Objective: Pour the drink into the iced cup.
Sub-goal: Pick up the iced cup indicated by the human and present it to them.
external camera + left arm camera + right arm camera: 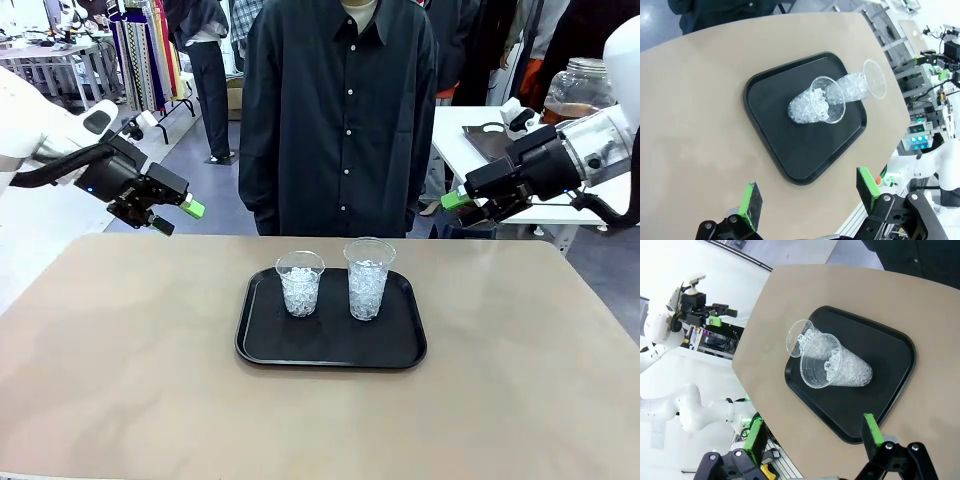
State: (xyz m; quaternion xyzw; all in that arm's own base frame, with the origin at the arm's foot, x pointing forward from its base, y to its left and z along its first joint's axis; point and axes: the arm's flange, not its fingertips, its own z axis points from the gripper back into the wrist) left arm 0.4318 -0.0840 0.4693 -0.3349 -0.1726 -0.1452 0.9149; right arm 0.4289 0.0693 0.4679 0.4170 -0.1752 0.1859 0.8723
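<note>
Two iced cups ready, the drink far from the tray

From my station I see the left claw (pixel 178 218) hanging well out past the left side of the tray (pixel 255 345), above the counter (pixel 120 350). Its jaws are spread wide with nothing between them. On the tray a shorter cup (pixel 300 285) stands at left and a taller cup (pixel 368 280) just beside it at right, both upright and packed with ice. The right claw (pixel 462 208) hangs beyond the tray's far right corner, likewise agape and empty. The drink (pixel 570 110) sits in a jar (pixel 580 85) farther right and behind that claw, apparently on a white table (pixel 455 150) well apart from the tray. The right arm hides the jar's base.

My worries, as I judge them:
- Both cups hold ice, so the target is ambiguous. They stand so close that a stream aimed at one could spill into the other or onto the tray.
- The cups look thin and light, so a nudge from the jar's rim or a finger could tip one and scatter ice.
- The jar is broad, and I doubt one claw can span it securely. A weak pinch on smooth glass could slip once it tilts.
- The jar's top looks capped, though I can't be sure. Tipping it with the lid on gets nothing, and a loose lid could drop into a cup.
- Liquid hitting heaped ice may splash.
- A person (pixel 340 120) stands just past the tray's far edge, within reach of a swinging arm.
</note>
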